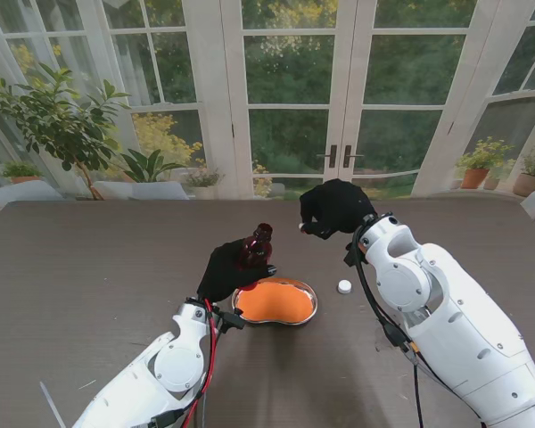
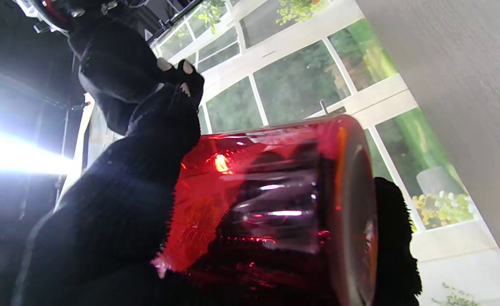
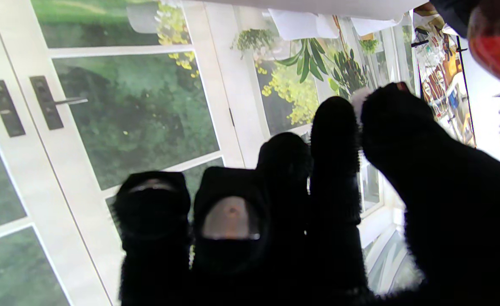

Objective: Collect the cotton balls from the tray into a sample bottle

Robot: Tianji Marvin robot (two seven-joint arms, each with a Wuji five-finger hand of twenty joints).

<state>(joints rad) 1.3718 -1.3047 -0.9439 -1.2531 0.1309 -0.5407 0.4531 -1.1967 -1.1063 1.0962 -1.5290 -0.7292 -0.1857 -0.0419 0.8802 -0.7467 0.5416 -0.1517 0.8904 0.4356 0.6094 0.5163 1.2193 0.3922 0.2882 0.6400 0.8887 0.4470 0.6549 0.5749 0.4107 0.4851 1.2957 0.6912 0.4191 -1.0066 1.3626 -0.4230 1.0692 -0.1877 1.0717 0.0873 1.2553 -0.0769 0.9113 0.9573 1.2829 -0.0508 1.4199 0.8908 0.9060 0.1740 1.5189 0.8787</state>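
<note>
My left hand point(image 1: 225, 270) is shut on a red sample bottle point(image 1: 258, 247), holding it raised over the far rim of the tray point(image 1: 308, 290). The bottle point(image 2: 275, 199) fills the left wrist view, its mouth uncapped. The tray is a shallow metal dish with an orange inside; I make out no cotton balls in it. My right hand point(image 1: 335, 207) hovers farther off and to the right of the bottle, fingers curled. A small white tuft, a cotton ball point(image 1: 303, 227), shows at its fingertips and is pinched between thumb and forefinger point(image 3: 357, 101).
A small white bottle cap point(image 1: 344, 286) lies on the dark table to the right of the tray, near my right forearm point(image 1: 419, 294). Glass doors and potted plants stand beyond the far table edge.
</note>
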